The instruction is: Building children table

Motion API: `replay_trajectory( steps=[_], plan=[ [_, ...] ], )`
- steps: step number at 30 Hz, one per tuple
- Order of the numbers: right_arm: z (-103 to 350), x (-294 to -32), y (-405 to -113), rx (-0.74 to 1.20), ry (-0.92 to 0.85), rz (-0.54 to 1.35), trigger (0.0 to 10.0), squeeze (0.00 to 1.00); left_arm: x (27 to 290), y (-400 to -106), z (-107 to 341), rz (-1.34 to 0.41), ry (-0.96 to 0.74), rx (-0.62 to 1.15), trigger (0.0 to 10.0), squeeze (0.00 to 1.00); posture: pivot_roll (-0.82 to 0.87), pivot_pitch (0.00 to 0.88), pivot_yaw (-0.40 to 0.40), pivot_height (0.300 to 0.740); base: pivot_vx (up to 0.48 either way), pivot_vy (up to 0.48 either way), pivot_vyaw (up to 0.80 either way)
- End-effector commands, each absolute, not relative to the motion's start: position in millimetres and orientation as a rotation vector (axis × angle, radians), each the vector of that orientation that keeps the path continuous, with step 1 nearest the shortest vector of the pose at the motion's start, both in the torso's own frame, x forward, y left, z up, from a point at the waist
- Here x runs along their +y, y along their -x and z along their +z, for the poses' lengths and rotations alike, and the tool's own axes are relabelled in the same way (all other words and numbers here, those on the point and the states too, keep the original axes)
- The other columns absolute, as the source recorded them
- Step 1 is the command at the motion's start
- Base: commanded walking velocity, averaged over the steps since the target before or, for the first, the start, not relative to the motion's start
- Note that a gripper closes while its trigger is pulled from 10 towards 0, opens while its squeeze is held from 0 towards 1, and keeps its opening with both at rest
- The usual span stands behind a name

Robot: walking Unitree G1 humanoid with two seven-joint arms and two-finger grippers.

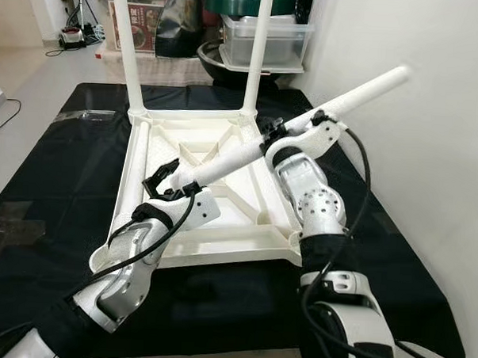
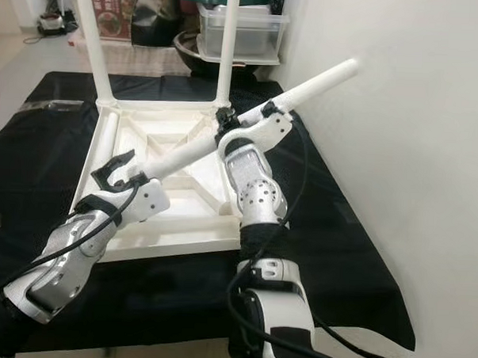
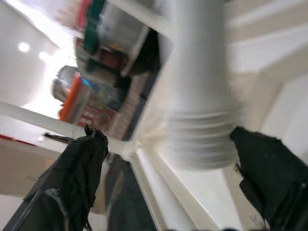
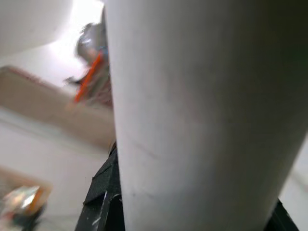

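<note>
Black cloth point(image 1: 56, 179): covers a work table beside a white wall point(image 1: 432, 116), carries everything below.

Table top point(image 1: 185, 141): white plastic, upside down on the cloth, ribbed underside facing up. Two table legs already upright in its far corners: one point(image 1: 125, 55) on the robot's left, one point(image 1: 256, 61) nearer the wall.

Loose leg point(image 1: 321, 111): long white tube, slanted across the table top, upper end raised toward the wall, lower threaded end point(image 3: 202, 139) low over the near left part of the underside.

Right gripper point(image 1: 274, 133): clamped round the middle of the loose leg, black fingers on either side of the tube; its arm crosses the near right corner of the table top.

Left gripper point(image 1: 164, 178): at the lower end of the loose leg, fingers point(image 3: 82, 163) spread apart either side of the threaded end, not pressing it.

Beyond the table top: clear storage boxes point(image 1: 265, 37), a dark round bowl point(image 1: 228, 63), a red printed box point(image 1: 142, 24), cables on the floor point(image 1: 70, 41)
</note>
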State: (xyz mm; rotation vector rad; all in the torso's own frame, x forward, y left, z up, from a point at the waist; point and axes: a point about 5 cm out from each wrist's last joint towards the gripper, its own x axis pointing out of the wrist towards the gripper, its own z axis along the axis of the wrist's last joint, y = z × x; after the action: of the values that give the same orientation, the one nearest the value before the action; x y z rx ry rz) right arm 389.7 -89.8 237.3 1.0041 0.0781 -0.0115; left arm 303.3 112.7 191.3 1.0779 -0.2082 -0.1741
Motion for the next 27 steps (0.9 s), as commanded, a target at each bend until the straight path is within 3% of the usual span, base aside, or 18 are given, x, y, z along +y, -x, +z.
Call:
replay_trajectory(
  steps=[1, 2, 3, 5, 6, 9, 11, 13, 14, 15, 18, 27],
  plan=[
    [224.1, -94.9, -390.7, 0.112, -0.998, -0.089, 0.0, 0.00, 114.1, -301.9, 193.9, -0.140, -1.089, -0.221, 10.0, 1.00, 0.10, 0.000, -0.086, 0.740, 0.000, 0.000, 0.00],
    [226.2, -96.7, -391.4, 0.095, -0.996, -0.096, 0.0, 0.00, 113.4, -301.5, 192.8, -0.140, -1.095, -0.223, 10.0, 1.00, 0.10, 0.000, -0.086, 0.740, 0.000, 0.000, 0.00],
    [228.8, -99.3, -392.3, 0.074, -0.985, -0.102, 0.0, 0.00, 114.1, -301.4, 193.5, -0.127, -1.096, -0.232, 10.0, 0.13, 0.10, 0.000, -0.086, 0.740, 0.000, 0.000, 0.00],
    [230.2, -100.7, -392.9, 0.062, -0.977, -0.104, 0.0, 0.00, 115.0, -301.4, 194.3, -0.117, -1.096, -0.238, 10.0, 0.13, 0.10, 0.000, -0.086, 0.740, 0.000, 0.000, 0.00],
    [234.0, -106.5, -394.4, 0.023, -0.943, -0.111, 0.0, 0.00, 118.1, -301.4, 196.9, -0.094, -1.086, -0.248, 10.0, 0.00, 0.11, 0.000, -0.087, 0.740, 0.000, 0.000, 0.00],
    [241.6, -119.0, -396.9, -0.058, -0.875, -0.127, 0.0, 0.00, 125.0, -301.0, 200.1, -0.055, -1.050, -0.250, 10.0, 0.00, 0.11, 0.000, -0.087, 0.740, 0.000, 0.000, 0.00],
    [260.5, -140.5, -401.4, -0.159, -0.852, -0.108, 0.0, 0.00, 135.8, -297.3, 187.5, -0.083, -0.769, -0.111, 10.0, 0.00, 0.11, 0.000, -0.081, 0.740, 0.000, 0.000, 0.00],
    [260.5, -140.5, -401.4, -0.159, -0.852, -0.108, 0.0, 0.00, 135.8, -297.3, 187.5, -0.083, -0.769, -0.111, 10.0, 0.00, 0.11, 0.000, -0.081, 0.740, 0.000, 0.000, 0.00],
    [268.1, -147.6, -402.9, -0.196, -0.851, -0.097, 0.0, 0.00, 138.5, -294.4, 181.4, -0.101, -0.638, -0.053, 10.0, 0.00, 0.11, 0.000, -0.081, 0.740, 0.000, 0.000, 0.00],
    [268.1, -147.6, -402.9, -0.196, -0.851, -0.097, 0.0, 0.00, 138.5, -294.4, 181.4, -0.101, -0.638, -0.053, 10.0, 0.00, 0.11, 0.000, -0.081, 0.740, 0.000, 0.000, 0.00],
    [307.7, -163.5, -403.4, -0.354, -0.810, 0.055, 0.0, 0.00, 158.5, -287.7, 165.6, -0.035, -0.423, 0.077, 10.0, 0.00, 0.09, 0.000, -0.072, 0.740, 0.000, 0.000, 0.00],
    [330.0, -151.1, -394.7, -0.411, -0.586, 0.377, 0.0, 0.00, 184.6, -281.8, 156.3, 0.091, -0.299, 0.177, 10.0, 0.00, 0.10, 0.000, -0.093, 0.740, 0.000, 0.000, 0.00]
  ],
)
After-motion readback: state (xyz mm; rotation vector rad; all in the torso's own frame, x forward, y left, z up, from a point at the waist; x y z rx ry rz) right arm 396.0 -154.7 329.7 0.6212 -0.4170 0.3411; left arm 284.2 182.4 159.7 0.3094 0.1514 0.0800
